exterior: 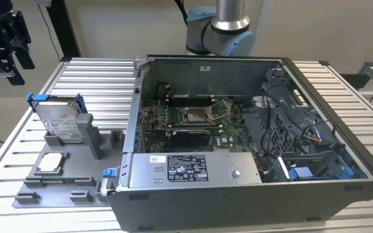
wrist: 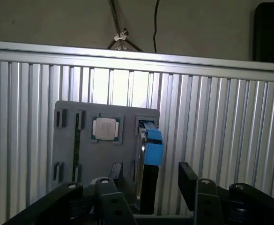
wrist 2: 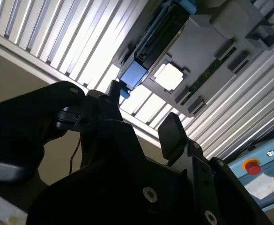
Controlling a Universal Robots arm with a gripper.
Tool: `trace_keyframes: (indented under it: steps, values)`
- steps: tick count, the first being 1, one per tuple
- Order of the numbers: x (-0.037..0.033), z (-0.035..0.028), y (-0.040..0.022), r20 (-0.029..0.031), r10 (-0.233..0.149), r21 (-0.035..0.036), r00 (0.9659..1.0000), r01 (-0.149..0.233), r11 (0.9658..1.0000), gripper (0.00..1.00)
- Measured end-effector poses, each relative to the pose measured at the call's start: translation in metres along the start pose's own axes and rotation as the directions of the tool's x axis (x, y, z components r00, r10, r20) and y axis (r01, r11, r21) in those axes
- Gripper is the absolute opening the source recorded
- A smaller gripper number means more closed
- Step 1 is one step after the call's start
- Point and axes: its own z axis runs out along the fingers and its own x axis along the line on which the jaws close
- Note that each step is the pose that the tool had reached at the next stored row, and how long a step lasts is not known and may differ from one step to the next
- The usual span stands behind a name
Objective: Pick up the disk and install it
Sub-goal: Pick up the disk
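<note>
The disk [exterior: 60,119] stands on edge in a grey holder on the grey fixture [exterior: 76,167], at the exterior view's left. It is silver-grey with a white label and sits in a blue frame. My black gripper [exterior: 22,74] hangs well above and to the left of it, open, with nothing between its fingers. Both wrist views look down on the disk edge-on [wrist: 148,178] [wrist 2: 158,35], with its blue tab [wrist: 153,146] [wrist 2: 132,75] nearest. The gripper [wrist: 146,176] [wrist 2: 144,110] frames it from high up.
An open computer case [exterior: 251,145] fills the middle and right of the slatted table [exterior: 95,77], with a blue drive bay [exterior: 303,172] at its front right. A small square chip [exterior: 50,162] [wrist: 105,129] [wrist 2: 168,76] lies on the fixture beside the disk. The arm's base [exterior: 222,34] stands behind the case.
</note>
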Motion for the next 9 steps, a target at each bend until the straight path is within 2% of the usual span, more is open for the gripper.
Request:
trace_keyframes:
  steps: [6,9]
  values:
    - [0.0000,0.0014,-0.0001,0.0001,0.001,0.0001,1.0000,-0.001,1.0000,1.00]
    - [-0.0002,0.0045,0.0000,0.0001,0.002,0.0002,1.0000,-0.002,1.0000,1.00]
